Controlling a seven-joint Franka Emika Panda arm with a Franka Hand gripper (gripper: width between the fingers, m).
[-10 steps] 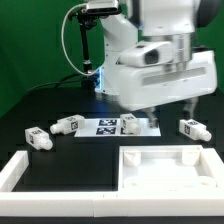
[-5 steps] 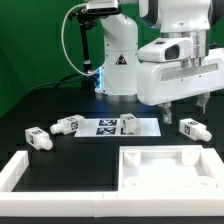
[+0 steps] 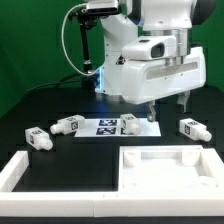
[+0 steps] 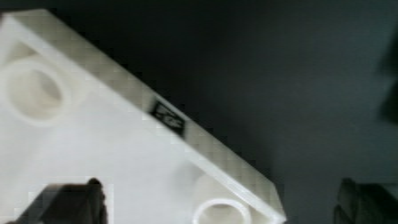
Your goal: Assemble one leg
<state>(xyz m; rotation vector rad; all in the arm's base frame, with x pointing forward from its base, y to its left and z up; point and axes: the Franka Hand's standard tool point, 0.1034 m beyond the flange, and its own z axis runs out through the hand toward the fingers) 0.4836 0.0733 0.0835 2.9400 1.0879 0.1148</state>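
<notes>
Four legs [image 3: 68, 125] lie loose on the worktop [image 3: 50, 105], the nearest leg [image 3: 192, 127] toward the exterior view's right, while your gripper [image 3: 168, 108] hangs spread and empty over the panel [image 3: 170, 172], so descending off-centre you risk knocking that leg askew or clipping the panel's rim.

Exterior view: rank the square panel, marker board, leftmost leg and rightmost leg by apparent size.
1. The square panel: largest, though it is also nearest the camera.
2. The marker board.
3. The leftmost leg and the rightmost leg: they look alike, so no ranking between them.
</notes>
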